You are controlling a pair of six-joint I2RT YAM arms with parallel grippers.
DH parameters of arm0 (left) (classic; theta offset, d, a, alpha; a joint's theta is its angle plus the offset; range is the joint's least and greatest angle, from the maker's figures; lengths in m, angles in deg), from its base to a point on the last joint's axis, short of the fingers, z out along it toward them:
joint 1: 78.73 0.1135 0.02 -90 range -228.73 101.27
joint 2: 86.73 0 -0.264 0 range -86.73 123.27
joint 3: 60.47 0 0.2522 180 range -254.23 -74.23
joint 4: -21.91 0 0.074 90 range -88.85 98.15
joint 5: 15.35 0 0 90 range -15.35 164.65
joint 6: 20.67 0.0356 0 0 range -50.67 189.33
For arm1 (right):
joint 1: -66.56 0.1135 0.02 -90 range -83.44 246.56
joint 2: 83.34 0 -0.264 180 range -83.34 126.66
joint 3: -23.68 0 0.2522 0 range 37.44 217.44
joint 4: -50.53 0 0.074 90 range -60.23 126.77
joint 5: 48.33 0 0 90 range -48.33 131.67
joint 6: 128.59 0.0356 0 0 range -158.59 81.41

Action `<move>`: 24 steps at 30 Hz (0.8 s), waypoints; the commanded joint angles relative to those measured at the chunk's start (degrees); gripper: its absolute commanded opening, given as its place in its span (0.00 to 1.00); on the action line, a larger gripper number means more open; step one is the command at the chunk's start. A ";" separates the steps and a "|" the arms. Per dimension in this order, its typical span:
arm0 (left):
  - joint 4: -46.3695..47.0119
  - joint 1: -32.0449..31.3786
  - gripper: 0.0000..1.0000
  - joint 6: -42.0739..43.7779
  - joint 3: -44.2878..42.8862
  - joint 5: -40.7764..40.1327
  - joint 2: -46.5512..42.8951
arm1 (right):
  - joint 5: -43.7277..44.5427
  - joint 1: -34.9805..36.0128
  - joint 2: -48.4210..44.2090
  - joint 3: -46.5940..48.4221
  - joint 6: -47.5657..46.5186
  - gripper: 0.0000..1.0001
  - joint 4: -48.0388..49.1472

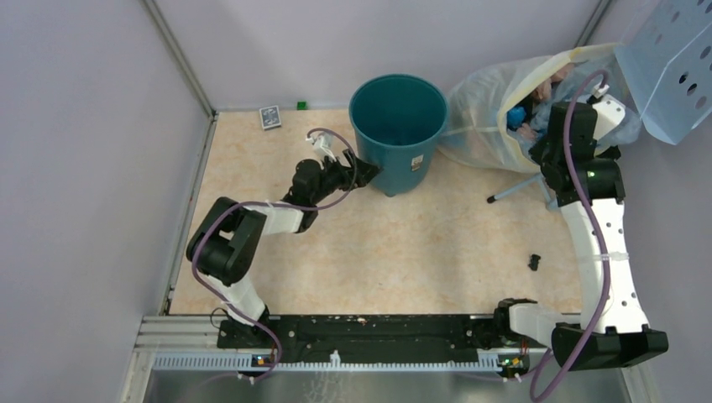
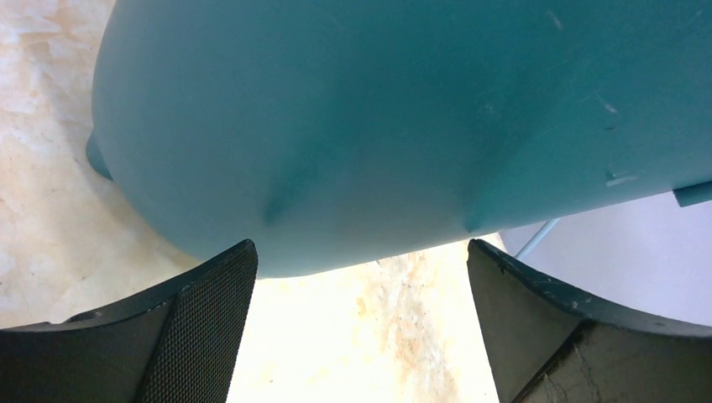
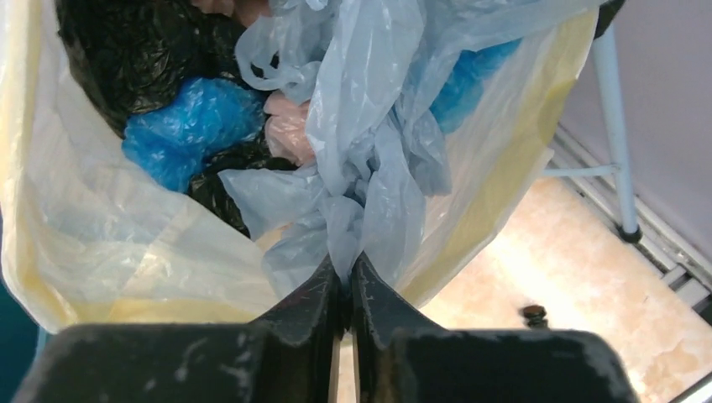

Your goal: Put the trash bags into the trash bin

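Trash bag [image 3: 369, 159], pale blue, thin and crinkled, sits at the mouth of the yellowish sack [image 3: 101, 235] at the far right of the table [image 1: 437, 252]. The right gripper [image 3: 346, 273] has its jaws pressed together on a bunched fold of it. In the right wrist view the film fans out from the fingertips straight ahead into the sack, so its long axis runs along the gripper's own line of reach. Most of its length lies among bright blue bags [image 3: 180, 126] and a black bag [image 3: 126, 50] inside. Whether it is free of those neighbours I cannot tell.

The trash bin [image 1: 403, 164], a dark-teal bucket standing upright with its mouth open, is just beside the sack, on the robot's left of it. From the pinch point the bin therefore lies to the left. As I judge it, the coming move is a pull back out of the sack, a lift above the rim, then a sweep leftward. The right arm is plainly the nearer one to the bag and already has it; the left arm is on the bin's other side.

The left gripper [image 1: 368, 174] is spread wide at the bin's lower wall, with a finger to either side of the curve in its wrist view. It is not clamping, and whether the pads touch the wall I cannot tell. It looks placed to steady the bin.
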 commanded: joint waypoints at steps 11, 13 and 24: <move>-21.70 0.09 0.99 1.04 3.56 16.34 -17.92 | -21.18 -0.42 -7.26 19.37 -9.79 0.00 6.39; -24.91 0.10 0.99 2.25 4.87 15.99 -22.01 | -28.01 -0.44 -9.24 18.92 -9.22 0.00 9.79; -46.21 0.12 0.99 7.22 6.56 12.37 -42.52 | -82.02 -0.34 -14.35 -2.57 16.74 0.00 40.19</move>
